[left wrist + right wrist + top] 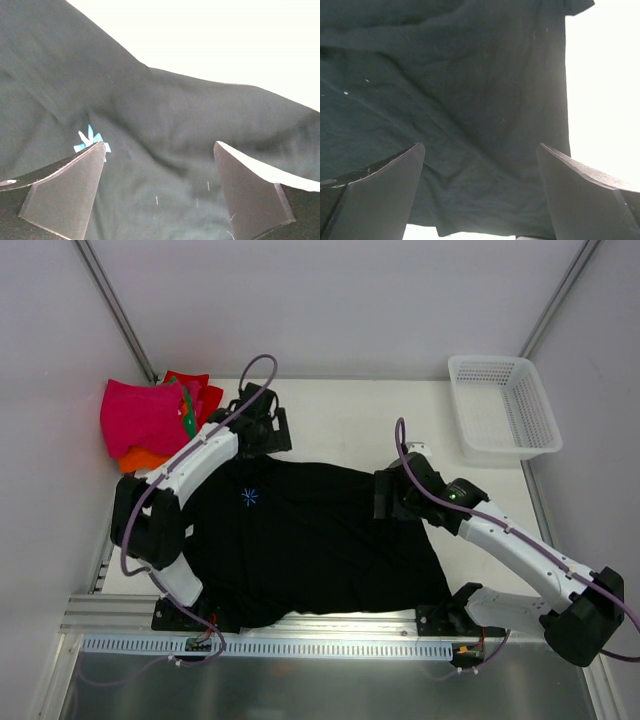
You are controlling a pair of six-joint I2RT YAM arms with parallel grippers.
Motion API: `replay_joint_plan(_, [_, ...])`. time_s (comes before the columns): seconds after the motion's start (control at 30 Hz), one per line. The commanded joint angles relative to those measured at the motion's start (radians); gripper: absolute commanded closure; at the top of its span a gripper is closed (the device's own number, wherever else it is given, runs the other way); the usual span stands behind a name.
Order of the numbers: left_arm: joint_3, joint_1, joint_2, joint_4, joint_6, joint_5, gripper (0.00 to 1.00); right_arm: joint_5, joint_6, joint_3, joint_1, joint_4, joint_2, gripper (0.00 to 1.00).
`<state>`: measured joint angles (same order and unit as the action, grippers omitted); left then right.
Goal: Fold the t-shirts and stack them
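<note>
Lying flat on desk [340, 415]: black t-shirt [310, 540]; L pincer [160, 150] + R pincer [480, 150] both wide, holding nothing, over its cloth.

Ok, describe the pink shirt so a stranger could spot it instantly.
Start at the table, then go to its far left corner. There the pink shirt lies uppermost, over an orange shirt, a red shirt behind it. It's the largest and the only pink.

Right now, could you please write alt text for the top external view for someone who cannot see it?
A black t-shirt lies spread on the white table, with the left gripper and right gripper at its far corners. A pile of pink, orange and red shirts sits at the far left; a white mesh basket stands far right.
</note>
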<state>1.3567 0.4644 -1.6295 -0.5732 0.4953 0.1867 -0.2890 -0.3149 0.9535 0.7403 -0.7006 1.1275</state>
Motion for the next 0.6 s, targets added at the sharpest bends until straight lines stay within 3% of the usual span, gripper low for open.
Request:
replay_joint_plan(0.0, [0.064, -0.143, -0.093, 0.077, 0.029, -0.113, 0.11, 0.031, 0.072, 0.053, -0.022, 0.029, -0.046, 0.0])
replay_joint_plan(0.2, [0.157, -0.306, -0.231, 0.164, 0.11, -0.139, 0.17, 0.106, 0.114, 0.037, -0.117, 0.056, -0.06, 0.01])
replay_joint_plan(0.57, [0.298, -0.429, -0.346, 0.182, 0.193, -0.023, 0.21, 0.203, 0.161, -0.058, -0.222, 0.107, 0.041, 0.01])
